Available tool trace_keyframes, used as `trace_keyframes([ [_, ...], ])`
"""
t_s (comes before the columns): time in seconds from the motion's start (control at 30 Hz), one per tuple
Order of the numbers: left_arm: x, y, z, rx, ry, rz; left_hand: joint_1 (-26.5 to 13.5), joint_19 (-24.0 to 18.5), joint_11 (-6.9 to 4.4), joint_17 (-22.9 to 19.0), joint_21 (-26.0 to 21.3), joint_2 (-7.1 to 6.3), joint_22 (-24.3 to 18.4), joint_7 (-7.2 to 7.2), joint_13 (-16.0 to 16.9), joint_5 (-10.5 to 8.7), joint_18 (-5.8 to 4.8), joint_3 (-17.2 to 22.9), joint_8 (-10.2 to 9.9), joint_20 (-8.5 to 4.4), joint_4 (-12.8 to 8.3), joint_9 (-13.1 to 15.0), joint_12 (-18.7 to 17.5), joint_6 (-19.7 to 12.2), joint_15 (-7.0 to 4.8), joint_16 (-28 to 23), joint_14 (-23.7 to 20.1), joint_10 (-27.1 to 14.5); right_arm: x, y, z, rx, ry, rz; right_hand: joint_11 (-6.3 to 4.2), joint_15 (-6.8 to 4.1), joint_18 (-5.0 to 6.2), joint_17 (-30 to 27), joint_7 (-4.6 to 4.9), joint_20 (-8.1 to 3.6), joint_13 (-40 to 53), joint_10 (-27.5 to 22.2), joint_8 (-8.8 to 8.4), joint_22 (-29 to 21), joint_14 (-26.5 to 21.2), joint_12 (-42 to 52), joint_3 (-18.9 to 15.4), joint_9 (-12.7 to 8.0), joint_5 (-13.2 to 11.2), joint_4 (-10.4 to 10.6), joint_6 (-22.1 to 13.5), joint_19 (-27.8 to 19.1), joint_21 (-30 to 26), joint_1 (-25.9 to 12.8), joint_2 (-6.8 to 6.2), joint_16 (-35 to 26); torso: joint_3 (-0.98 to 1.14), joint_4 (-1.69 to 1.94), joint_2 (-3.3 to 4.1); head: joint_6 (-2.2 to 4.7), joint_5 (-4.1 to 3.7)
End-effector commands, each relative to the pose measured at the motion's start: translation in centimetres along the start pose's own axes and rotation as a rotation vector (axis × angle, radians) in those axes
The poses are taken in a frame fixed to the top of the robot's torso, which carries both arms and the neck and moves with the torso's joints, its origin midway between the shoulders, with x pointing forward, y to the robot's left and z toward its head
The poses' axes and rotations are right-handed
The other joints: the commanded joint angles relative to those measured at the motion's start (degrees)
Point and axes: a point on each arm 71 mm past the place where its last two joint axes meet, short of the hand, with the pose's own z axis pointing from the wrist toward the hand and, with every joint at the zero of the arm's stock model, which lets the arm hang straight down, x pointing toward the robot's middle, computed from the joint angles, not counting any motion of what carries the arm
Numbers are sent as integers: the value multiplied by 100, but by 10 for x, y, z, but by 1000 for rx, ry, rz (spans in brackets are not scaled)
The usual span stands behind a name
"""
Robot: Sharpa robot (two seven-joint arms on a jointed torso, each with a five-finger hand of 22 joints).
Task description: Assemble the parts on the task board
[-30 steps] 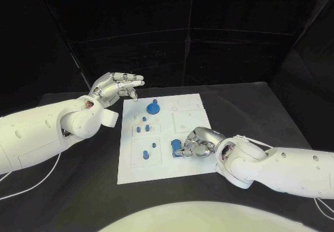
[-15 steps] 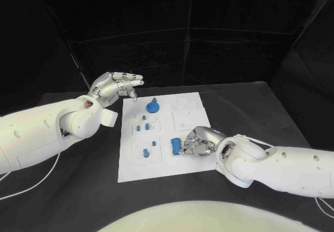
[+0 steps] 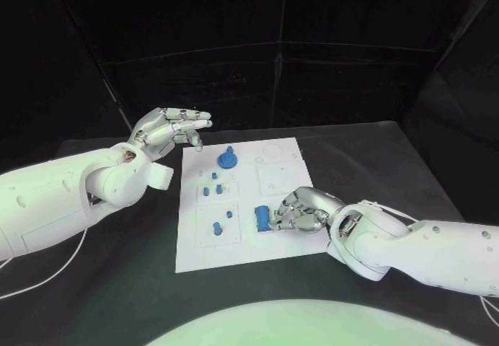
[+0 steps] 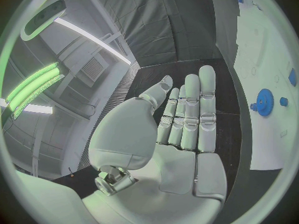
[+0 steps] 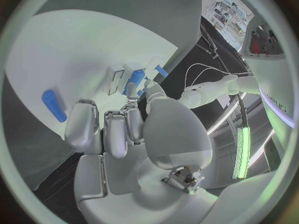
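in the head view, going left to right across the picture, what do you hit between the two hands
left hand → blue gear part at the far end of the task board → large blue block near the board's near end → right hand, its fingers at that block.

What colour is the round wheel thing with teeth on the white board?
Blue. The toothed wheel shows best in the left wrist view, on the white task board.

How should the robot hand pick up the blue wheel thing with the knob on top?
Probably by the knob, coming straight down from above. The blue gear sits flat on the task board, so its rim is hard to grab, but the knob sticks up.
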Motion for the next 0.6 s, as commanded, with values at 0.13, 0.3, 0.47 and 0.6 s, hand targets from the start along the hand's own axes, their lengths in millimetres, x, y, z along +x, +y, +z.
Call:
trace_keyframes([
  [0.13, 0, -1, 0, 8, 6, -3, -23, 49, 16, -9, -20, -10, -10, -21, 6, 25, 86, -32, 25, 10, -9, -2, 23, -23, 0, 25, -48, -35, -19, -3, -16, -96, -109, 135, 45, 84, -31, 497, 58, 29, 203, -66, -127, -31, 399, -53, 33, -51, 112, -80, -200, -53, -40, 93, 92, -25, -1, 3, -12, 14, -16],
  [0.3, 1, -1, 1, 9, 7, -4, -23, 49, 16, -9, -20, -10, -10, -21, 6, 25, 86, -32, 25, 10, -9, -2, 23, -23, 0, 25, -48, -35, -54, -22, -26, -40, -168, 113, 114, 137, -31, 501, 146, 74, 199, -86, -326, -36, 401, -71, 149, -147, -17, -258, -352, -51, -48, 309, 146, -26, 2, 15, -12, 68, -83],
  [0.47, 1, -1, 2, 9, 8, -4, -21, 50, 16, -10, -22, -11, -11, -22, 6, 25, 86, -34, 26, 10, -9, -2, 24, -22, 0, 26, -48, -35, -81, -43, -34, 39, -180, 9, 159, 178, -30, 488, 198, 111, 182, -103, -470, -48, 398, -96, 154, -219, -111, -334, -391, -56, -59, 335, 88, -37, -2, 11, -7, 101, -135],
  [0.6, 2, 0, 2, 9, 9, -3, -21, 50, 16, -10, -22, -11, -11, -22, 6, 25, 86, -34, 26, 10, -9, -2, 24, -22, 0, 26, -48, -35, -92, -59, -39, 124, -161, -103, 169, 193, -25, 464, 202, 133, 157, -114, -523, -63, 391, -125, 103, -250, -165, -336, -301, -63, -71, 258, 27, -54, -5, 8, 0, 128, -189],
])
